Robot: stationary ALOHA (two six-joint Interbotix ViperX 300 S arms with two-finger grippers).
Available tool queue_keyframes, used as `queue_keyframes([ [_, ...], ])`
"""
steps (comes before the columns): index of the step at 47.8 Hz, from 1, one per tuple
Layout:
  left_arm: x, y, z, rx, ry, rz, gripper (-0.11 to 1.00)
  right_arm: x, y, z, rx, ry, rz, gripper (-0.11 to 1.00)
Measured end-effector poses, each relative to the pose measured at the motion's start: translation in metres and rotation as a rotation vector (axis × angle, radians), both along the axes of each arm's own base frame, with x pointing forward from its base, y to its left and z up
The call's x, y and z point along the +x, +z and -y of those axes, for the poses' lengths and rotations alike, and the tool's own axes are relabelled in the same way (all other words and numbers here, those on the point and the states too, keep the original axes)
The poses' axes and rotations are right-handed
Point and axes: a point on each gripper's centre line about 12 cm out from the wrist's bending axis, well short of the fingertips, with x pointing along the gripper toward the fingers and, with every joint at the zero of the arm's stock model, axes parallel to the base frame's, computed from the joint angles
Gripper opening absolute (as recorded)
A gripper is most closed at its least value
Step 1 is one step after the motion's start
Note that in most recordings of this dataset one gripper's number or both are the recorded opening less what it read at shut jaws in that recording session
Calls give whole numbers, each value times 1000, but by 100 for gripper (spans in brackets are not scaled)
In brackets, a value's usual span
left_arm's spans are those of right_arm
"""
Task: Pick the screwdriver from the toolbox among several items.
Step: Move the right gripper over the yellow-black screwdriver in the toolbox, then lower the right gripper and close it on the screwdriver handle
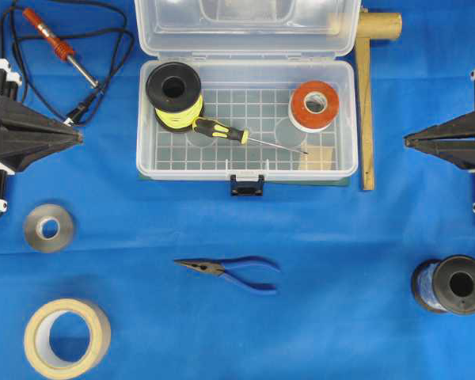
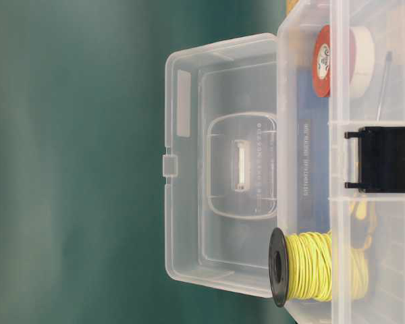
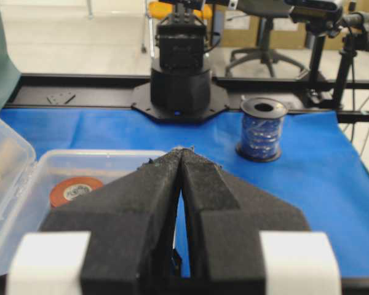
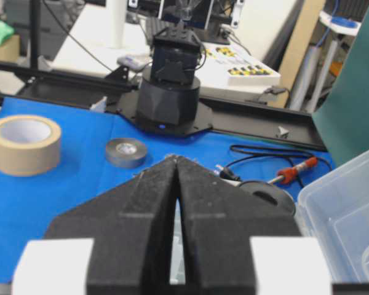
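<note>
The screwdriver (image 1: 222, 130), with a yellow-and-black handle and thin silver shaft, lies on the grid floor of the clear toolbox (image 1: 245, 171), whose lid stands open. Its handle rests against a black spool of yellow wire (image 1: 174, 93); its tip points right toward a wooden block (image 1: 317, 157). My left gripper (image 1: 77, 136) is shut and empty at the table's left edge, well left of the box. My right gripper (image 1: 408, 141) is shut and empty at the right edge. In the table-level view the shaft (image 2: 383, 86) shows through the box wall. The wrist views show each gripper (image 3: 182, 150) (image 4: 175, 158) with fingertips touching.
A red-and-white tape roll (image 1: 314, 105) sits in the toolbox. Outside lie blue pliers (image 1: 233, 271), a grey tape roll (image 1: 49, 227), a tan tape roll (image 1: 66, 336), a blue wire spool (image 1: 451, 283), a red soldering iron with black cord (image 1: 59, 49) and a wooden T-piece (image 1: 367, 95).
</note>
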Motion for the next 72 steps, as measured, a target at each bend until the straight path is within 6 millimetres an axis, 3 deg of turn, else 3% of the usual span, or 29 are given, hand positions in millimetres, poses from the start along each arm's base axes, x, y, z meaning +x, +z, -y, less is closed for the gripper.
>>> queue_keyframes([
  [5, 0, -2, 0, -30, 3, -11, 0, 4, 0, 0, 6, 0, -25, 0],
  [12, 0, -2, 0, -38, 2, -17, 0, 30, 5, 5, 35, -24, -135, 0],
  [25, 1, -3, 0, -39, 3, -23, 0, 94, 8, 40, 158, -148, -385, 0],
  [32, 1, -4, 0, -41, 1, -28, 0, 134, -2, 55, 235, -197, -556, 5],
  [46, 2, -5, 0, -41, 1, -29, 0, 198, -45, 86, 291, -276, -882, 75],
  [58, 2, -5, 0, -41, 1, -31, 0, 235, -110, 96, 298, -293, -1055, 76],
  [72, 2, -6, 0, -41, 1, -34, 0, 254, -168, 101, 306, -299, -1152, 75],
])
